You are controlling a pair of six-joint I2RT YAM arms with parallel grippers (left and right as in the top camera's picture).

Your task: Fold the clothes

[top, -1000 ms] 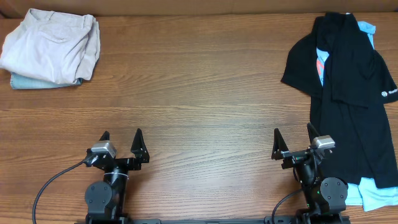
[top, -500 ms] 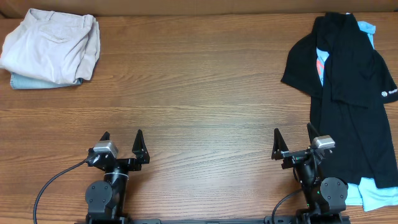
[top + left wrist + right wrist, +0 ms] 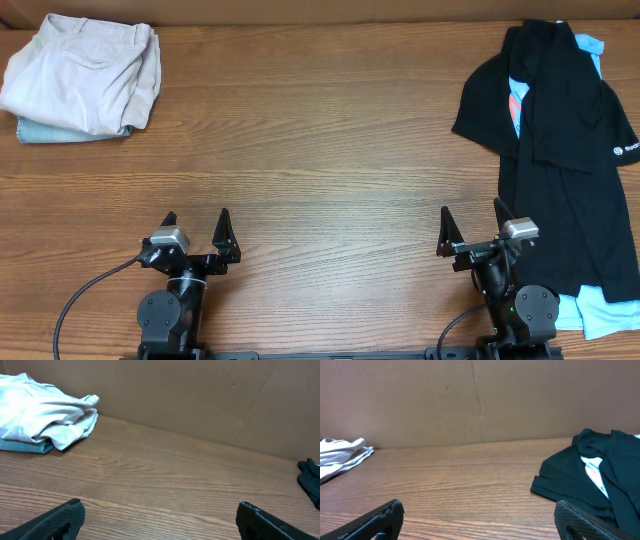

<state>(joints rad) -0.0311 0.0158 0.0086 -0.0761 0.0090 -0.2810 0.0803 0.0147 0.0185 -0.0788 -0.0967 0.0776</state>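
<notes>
The white cloth lies folded at the far left corner, on top of a light-blue denim piece (image 3: 50, 131). They also show in the left wrist view (image 3: 42, 410) and the right wrist view (image 3: 340, 455). My left gripper (image 3: 195, 223) is open and empty near the front edge, far from the cloth; its fingers show in the left wrist view (image 3: 160, 515). My right gripper (image 3: 470, 220) is open and empty at the front right; its fingers show in the right wrist view (image 3: 477, 515).
A black T-shirt (image 3: 565, 150) lies spread along the right side, over a light-blue garment (image 3: 600, 315); it also shows in the right wrist view (image 3: 592, 482). A cardboard wall (image 3: 200, 400) stands behind the wooden table (image 3: 320, 150).
</notes>
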